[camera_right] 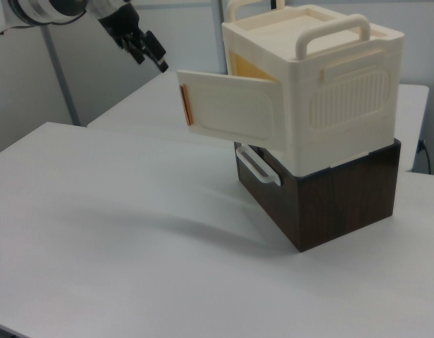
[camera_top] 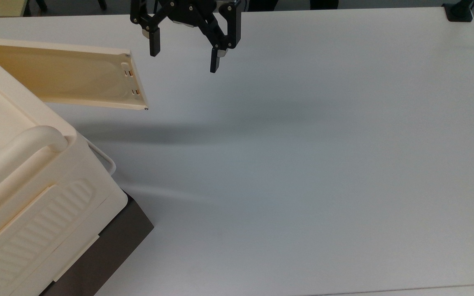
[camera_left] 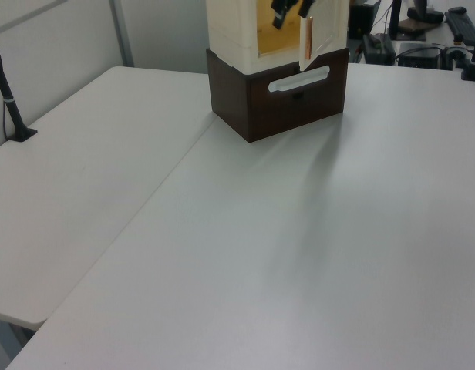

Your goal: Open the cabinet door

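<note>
Cream door (camera_top: 62, 78) stands swung open from the cabinet (camera_top: 23, 181), inner face with its slots up in the top view, free edge pointing toward the top view's right. My hand (camera_top: 184, 55) hangs above the white bench (camera_top: 303, 164), fingers (camera_top: 214, 63) spread apart, holding nothing, just beside the door's free edge and not touching it. In the right view the hand (camera_right: 150, 49) sits off to the right view's left of the door (camera_right: 231, 105). Cabinet rests on a dark brown base (camera_right: 330, 197).
</note>
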